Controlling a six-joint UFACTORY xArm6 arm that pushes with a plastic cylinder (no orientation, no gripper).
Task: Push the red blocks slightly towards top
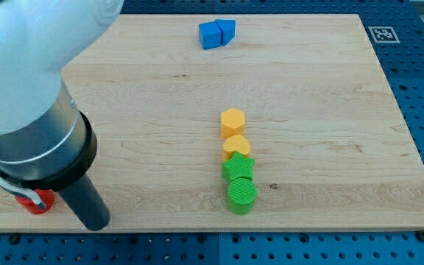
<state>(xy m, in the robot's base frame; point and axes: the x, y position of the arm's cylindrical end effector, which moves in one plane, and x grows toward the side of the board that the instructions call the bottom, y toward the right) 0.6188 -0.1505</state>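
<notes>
Something red (37, 201) shows at the view's bottom left corner of the wooden board (160, 88). It is mostly hidden behind my arm, so I cannot tell its shape or whether it is one block or two. My tip (96, 223) is the lower end of the dark rod. It rests on the board near the bottom edge, just to the right of the red patch. I cannot tell whether it touches the red.
Two blue blocks (217, 33) sit together near the top edge. A column stands right of centre: a yellow hexagon (232, 121), a yellow heart (235, 146), a green star (238, 168) and a green cylinder (241, 196). My large arm covers the left side.
</notes>
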